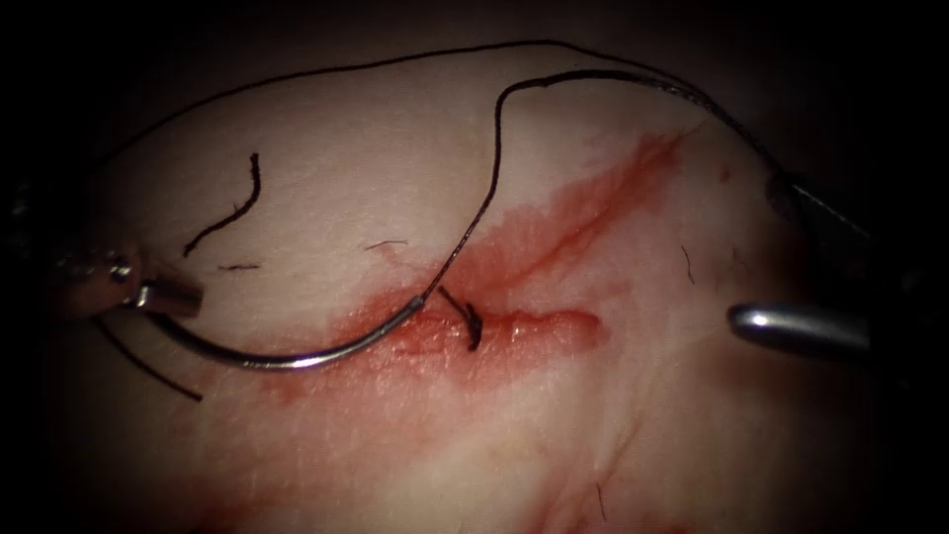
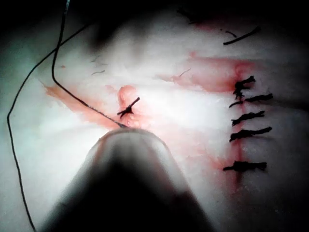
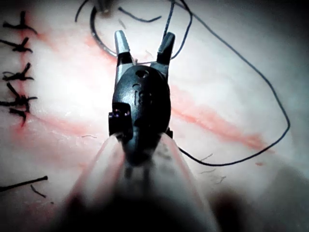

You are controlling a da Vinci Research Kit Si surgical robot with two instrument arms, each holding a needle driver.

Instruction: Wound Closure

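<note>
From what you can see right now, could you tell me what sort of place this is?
Most likely a bench suturing practice setup: pale tissue with a red-stained cut, a curved needle held near one end in the left hand, trailing thread, and the right hand open, holding nothing.

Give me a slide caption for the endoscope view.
Left claw holds curved needle near its tip, out of the tissue; open right claw empty.

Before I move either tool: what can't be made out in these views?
- Left tool: holds the needle's end; grip point covered by its jaws, endoscope view.
- Thread's far run: lost in shadow near the right tool, endoscope view.
- Knot: too small to judge.
</note>
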